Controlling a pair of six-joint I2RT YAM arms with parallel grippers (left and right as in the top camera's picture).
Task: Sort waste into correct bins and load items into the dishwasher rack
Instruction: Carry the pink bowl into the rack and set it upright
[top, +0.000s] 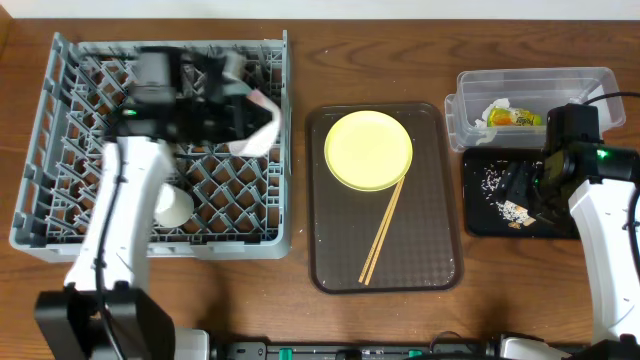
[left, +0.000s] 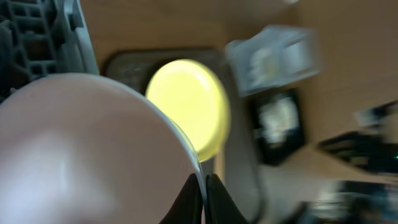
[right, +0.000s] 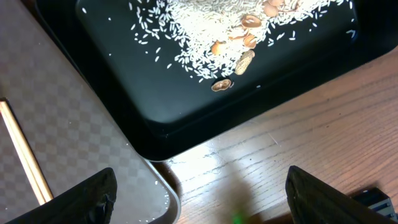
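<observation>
My left gripper is shut on the rim of the pinkish-white bowl and holds it over the grey dishwasher rack. In the left wrist view the bowl fills the left side, with the fingertips pinching its rim. A small white cup lies in the rack. The yellow plate and the chopsticks lie on the brown tray. My right gripper is open and empty over the black tray's near edge. Rice crumbs lie in that tray. The wrapper sits in the clear tub. The light blue bowl is out of view.
Peanut shells lie among the rice. The brown tray's corner almost touches the black tray. Bare wooden table runs along the front.
</observation>
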